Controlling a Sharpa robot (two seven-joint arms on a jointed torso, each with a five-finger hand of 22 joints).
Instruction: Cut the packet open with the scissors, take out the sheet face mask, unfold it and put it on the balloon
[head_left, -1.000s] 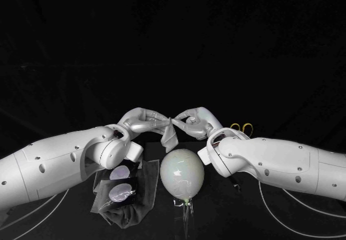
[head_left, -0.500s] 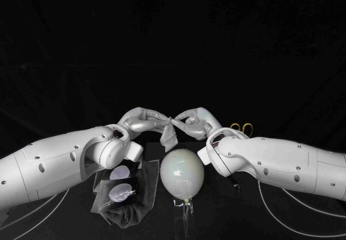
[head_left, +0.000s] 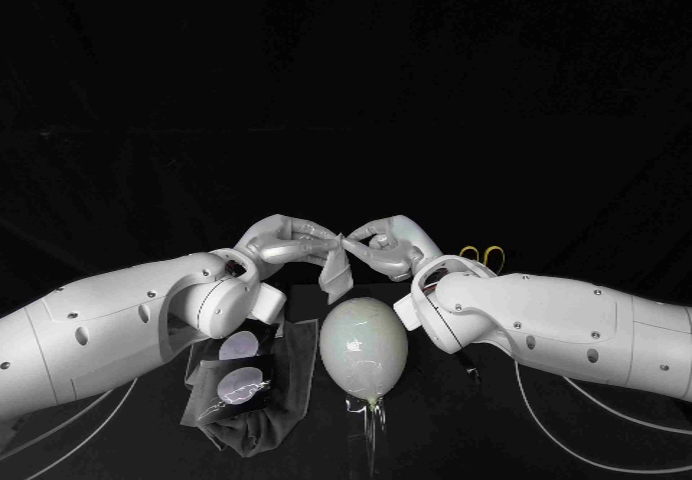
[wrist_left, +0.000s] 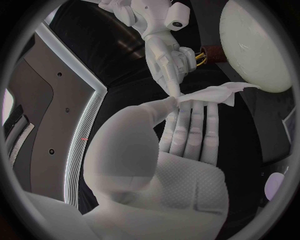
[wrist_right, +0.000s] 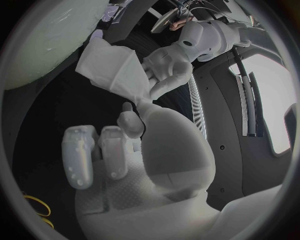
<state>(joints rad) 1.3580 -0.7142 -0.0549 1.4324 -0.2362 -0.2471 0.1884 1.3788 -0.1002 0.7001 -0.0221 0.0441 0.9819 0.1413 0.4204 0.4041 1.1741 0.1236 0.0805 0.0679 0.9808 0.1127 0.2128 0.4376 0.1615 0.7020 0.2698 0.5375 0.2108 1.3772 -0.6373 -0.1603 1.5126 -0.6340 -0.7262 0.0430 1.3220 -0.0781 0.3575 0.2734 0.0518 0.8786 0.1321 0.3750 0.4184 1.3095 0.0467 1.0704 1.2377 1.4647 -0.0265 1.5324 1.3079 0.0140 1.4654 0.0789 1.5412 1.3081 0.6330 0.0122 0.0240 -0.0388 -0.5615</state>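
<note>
The left robot hand (head_left: 289, 243) and right robot hand (head_left: 389, 243) meet fingertip to fingertip, each pinching the top of the folded sheet face mask (head_left: 339, 268), which hangs between them; the balloon (head_left: 362, 347) stands below both, equally near, its long axis upright.

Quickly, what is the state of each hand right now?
Left hand: pinching the top of the folded sheet mask.
Right hand: pinching the same sheet mask.
</note>
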